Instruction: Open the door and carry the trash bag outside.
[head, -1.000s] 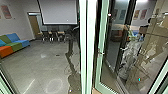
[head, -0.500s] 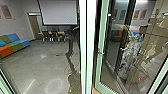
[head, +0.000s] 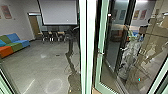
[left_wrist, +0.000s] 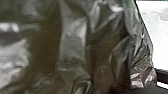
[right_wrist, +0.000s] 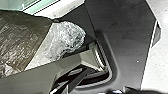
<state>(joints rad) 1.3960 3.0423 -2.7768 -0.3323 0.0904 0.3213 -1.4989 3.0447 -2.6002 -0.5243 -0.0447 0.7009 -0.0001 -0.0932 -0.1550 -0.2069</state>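
Claw closure is escaping determination; sound carrying is keeping the plastic trash bag (left_wrist: 73, 40) clear of the right-hand glass door (head: 99, 68).

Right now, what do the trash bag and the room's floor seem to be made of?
The trash bag looks like thin, dark, glossy plastic film, going by its creases and bright highlights. The floor looks hard, grey and faintly shiny, with pale light reflections; it could be polished concrete or tile.
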